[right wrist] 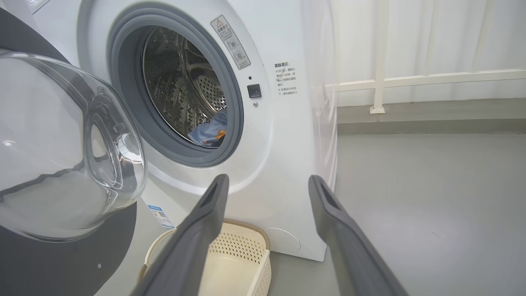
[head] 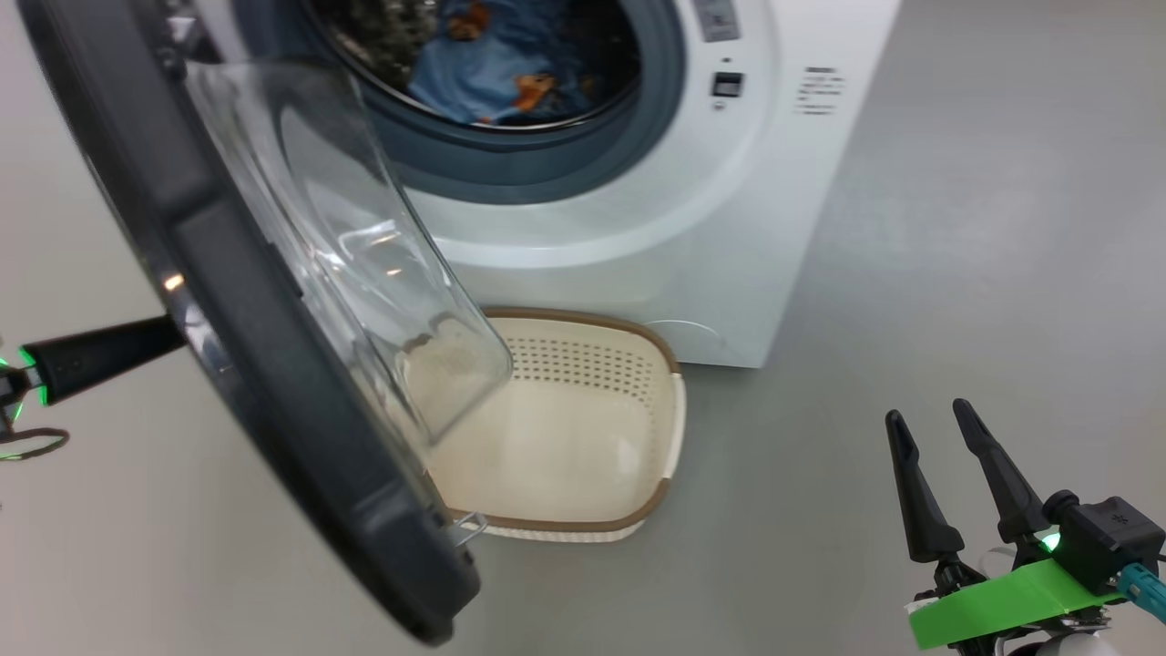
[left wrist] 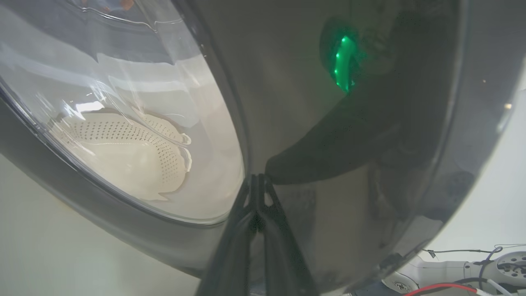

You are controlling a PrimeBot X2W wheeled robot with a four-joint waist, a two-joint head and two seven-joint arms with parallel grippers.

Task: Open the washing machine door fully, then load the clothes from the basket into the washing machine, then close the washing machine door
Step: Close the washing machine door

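Note:
The washing machine (head: 692,228) (right wrist: 279,135) stands ahead with its drum open. The blue printed clothes (head: 510,64) (right wrist: 209,131) lie inside the drum. The washing machine door (head: 246,301) (left wrist: 328,123) (right wrist: 61,164) stands part-way swung out, its glass bowl over the basket. The basket (head: 583,428) (right wrist: 242,263) sits on the floor before the machine, showing nothing inside. My left gripper (left wrist: 258,177) is shut, its tips pressed against the door's glossy outer rim; its dark fingers (head: 100,357) reach the rim from the left. My right gripper (head: 929,424) (right wrist: 267,183) stands open and holds nothing, off to the right.
Grey floor (head: 956,273) spreads to the right of the machine. A white rail and curtain (right wrist: 411,78) run along the wall behind. Robot cabling (left wrist: 472,275) shows at the left wrist view's lower right.

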